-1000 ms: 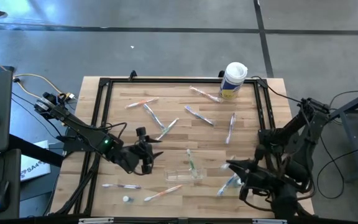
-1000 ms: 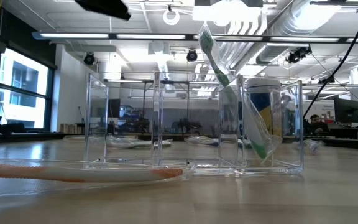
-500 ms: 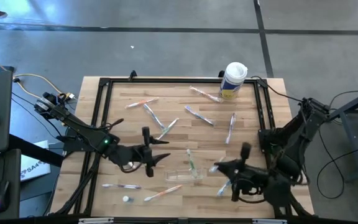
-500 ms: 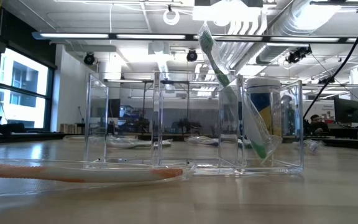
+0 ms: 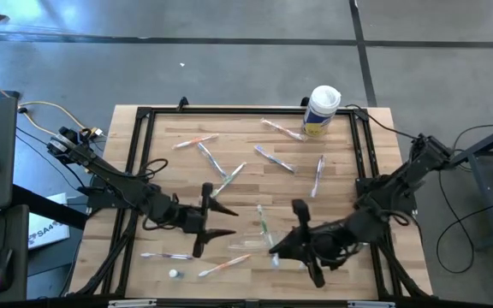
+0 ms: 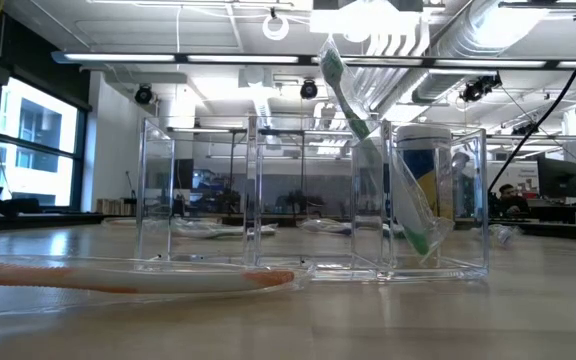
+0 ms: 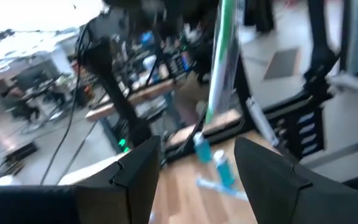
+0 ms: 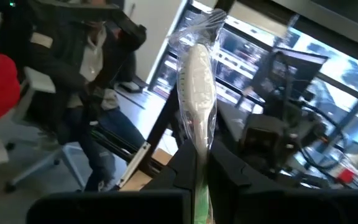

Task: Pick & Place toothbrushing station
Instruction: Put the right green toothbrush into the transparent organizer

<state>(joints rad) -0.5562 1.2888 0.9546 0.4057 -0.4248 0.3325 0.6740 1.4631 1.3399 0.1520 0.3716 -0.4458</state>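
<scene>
The right pincer [image 5: 274, 248] is clamped tight on a wrapped toothbrush [image 8: 196, 81], whose white head stands up between its dark fingers [image 8: 235, 177]. It hovers over the bench [image 5: 349, 145], right at the clear toothbrushing station [image 5: 253, 239], which lies just to its left. A green-handled toothbrush [image 6: 368, 140] leans in one compartment of that holder. The left pincer [image 5: 221, 220] stands open on the station's other side, holding nothing. More wrapped brushes lie scattered farther off, beyond both pincers.
</scene>
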